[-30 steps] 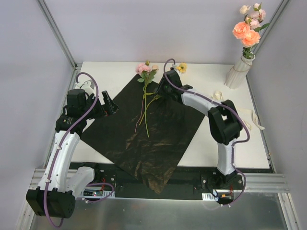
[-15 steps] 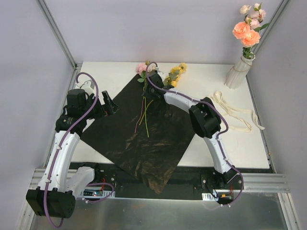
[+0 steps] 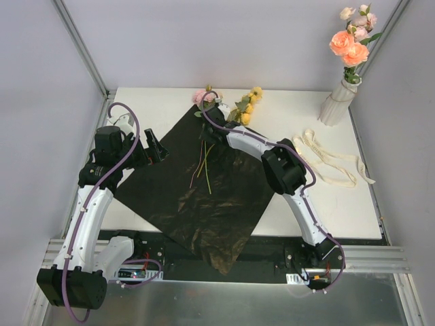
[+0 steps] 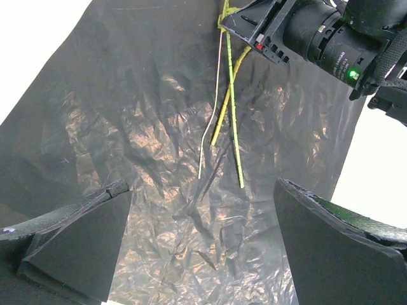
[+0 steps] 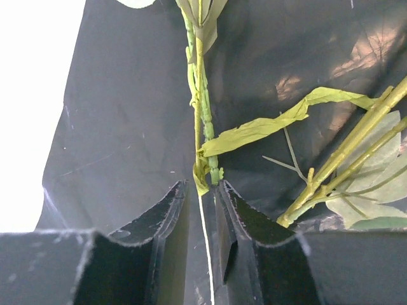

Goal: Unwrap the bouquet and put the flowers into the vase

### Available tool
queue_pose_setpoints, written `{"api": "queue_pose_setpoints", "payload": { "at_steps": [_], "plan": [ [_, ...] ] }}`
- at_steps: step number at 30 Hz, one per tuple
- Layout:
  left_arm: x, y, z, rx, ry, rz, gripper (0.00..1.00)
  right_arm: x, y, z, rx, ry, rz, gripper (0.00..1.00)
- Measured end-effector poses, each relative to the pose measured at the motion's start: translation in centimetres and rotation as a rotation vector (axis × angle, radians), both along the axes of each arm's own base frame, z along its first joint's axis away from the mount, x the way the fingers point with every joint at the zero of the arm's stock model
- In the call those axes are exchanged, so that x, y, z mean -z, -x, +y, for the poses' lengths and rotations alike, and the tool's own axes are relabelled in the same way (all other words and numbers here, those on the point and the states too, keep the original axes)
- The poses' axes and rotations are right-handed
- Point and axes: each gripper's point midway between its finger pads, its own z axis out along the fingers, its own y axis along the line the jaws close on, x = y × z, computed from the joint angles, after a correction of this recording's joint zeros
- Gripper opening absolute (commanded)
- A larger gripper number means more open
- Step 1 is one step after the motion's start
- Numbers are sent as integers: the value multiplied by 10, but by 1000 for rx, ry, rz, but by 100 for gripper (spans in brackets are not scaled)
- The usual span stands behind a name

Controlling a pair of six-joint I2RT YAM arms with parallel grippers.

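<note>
The black sheet (image 3: 204,204) lay spread flat on the white table (image 3: 149,109). The cream ribbon (image 3: 331,161) lay off to the right, well apart from it, so the bouquet looked unwrapped. A few loose flowers (image 3: 204,163) rested on the far part of the sheet, with their thin green stems pointing toward the arms. One had a pink head (image 3: 201,96) and one had yellow heads (image 3: 250,105), right at the far corner. The right gripper (image 5: 203,187) reached across the sheet and sat low over the stems, just below the leaves. I think it chose that spot because the bare stem is the easy part to pinch. Its fingers were narrow, with one stem and a bit of yellow-green wrap between them. I could not tell if they really squeezed it. The left gripper (image 4: 200,185) hung over the left side of the sheet with its fingers wide and nothing in them, maybe ready to hold the sheet down. The white vase (image 3: 336,103) stood at the far right corner with peach and pink blooms (image 3: 348,46) in it. The flowers on the sheet were not yet in there.
</note>
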Motion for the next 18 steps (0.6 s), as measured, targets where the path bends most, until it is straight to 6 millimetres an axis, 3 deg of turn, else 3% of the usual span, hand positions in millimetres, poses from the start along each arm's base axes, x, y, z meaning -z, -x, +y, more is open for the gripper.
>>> {"api": "queue_pose_setpoints", "payload": {
  "at_steps": [7, 18],
  "plan": [
    [0, 0, 0, 0, 0, 0, 99, 5, 0, -1, -1, 18, -1, 27],
    [0, 0, 0, 0, 0, 0, 99, -4, 1, -2, -21, 91, -57, 29]
  ]
}}
